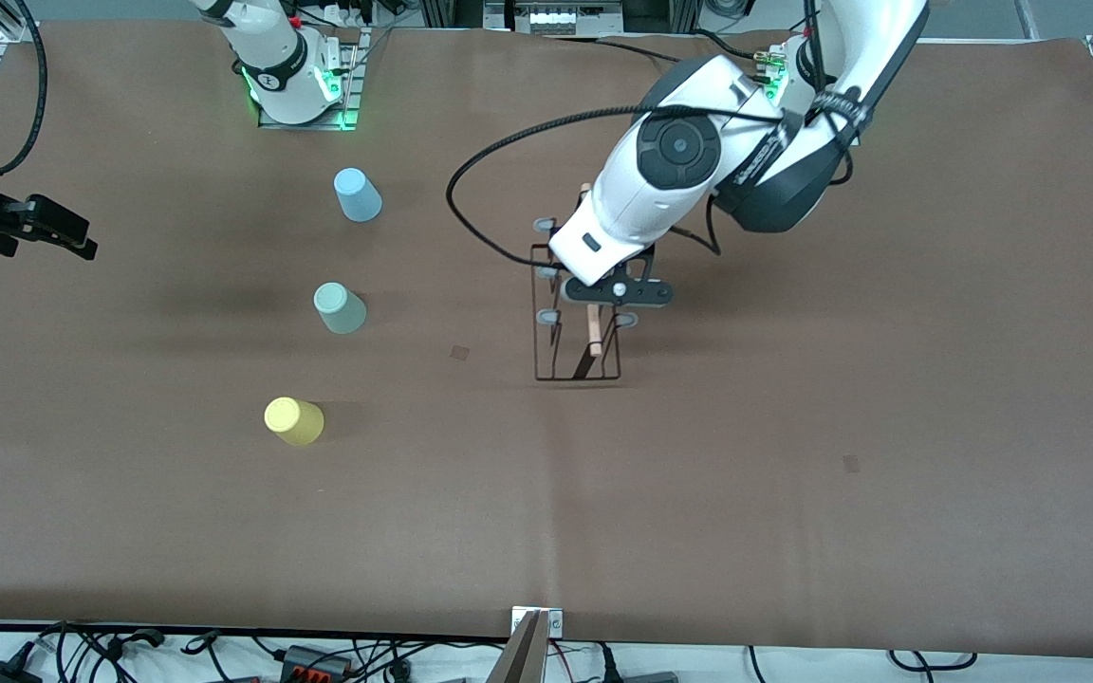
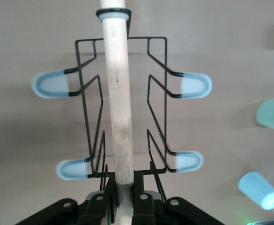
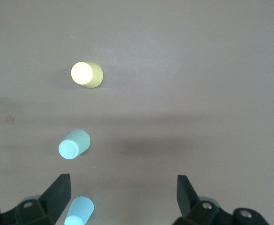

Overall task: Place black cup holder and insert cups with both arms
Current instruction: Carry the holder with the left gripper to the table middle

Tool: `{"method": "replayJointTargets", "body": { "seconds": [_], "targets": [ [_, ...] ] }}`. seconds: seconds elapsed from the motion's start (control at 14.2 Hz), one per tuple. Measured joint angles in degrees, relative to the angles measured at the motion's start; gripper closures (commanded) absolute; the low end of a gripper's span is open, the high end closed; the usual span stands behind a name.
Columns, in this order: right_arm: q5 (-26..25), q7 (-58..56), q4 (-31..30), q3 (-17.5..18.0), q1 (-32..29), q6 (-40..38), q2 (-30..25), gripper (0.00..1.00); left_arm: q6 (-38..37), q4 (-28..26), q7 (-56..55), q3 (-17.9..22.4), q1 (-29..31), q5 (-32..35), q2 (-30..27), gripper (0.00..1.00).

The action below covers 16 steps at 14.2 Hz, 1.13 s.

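Gripping the black cup holder (image 1: 577,323) by its wooden rod, your left gripper (image 1: 594,302) should lower it to the table while the wide-open right gripper (image 3: 122,194) waits above the cups.

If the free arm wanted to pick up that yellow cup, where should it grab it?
Probably from straight above, closing the open right tool across the side walls. The yellow cup stands upside down, closed base up, so there is no rim to pinch. Its round walls look narrow enough, and it stands apart from the mint cup.
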Motion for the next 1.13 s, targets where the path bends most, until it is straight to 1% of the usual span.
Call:
{"method": "replayJointTargets", "body": {
  "seconds": [0.14,0.42,0.64,0.92,1.13],
  "targets": [
    [0.0,0.0,0.0,0.0,0.0,0.1,0.0,0.00,2.5,1.2,-2.0,0.0,-1.6,0.0,2.1,0.99],
    [0.0,0.0,0.0,0.0,0.0,0.0,0.0,0.00,8.3,1.4,-5.5,0.5,-5.9,0.6,6.1,0.98],
    [0.0,0.0,0.0,0.0,0.0,0.1,0.0,0.00,11.2,1.5,-6.9,0.9,-7.4,1.2,8.8,0.97],
    [0.0,0.0,0.0,0.0,0.0,0.5,0.0,0.00,14.3,1.6,-11.0,1.3,-8.6,1.3,10.8,0.97],
    [0.0,0.0,0.0,0.0,0.0,0.5,0.0,0.00,14.5,1.7,-11.9,1.4,-8.9,1.3,11.1,0.97]
  ]
}}
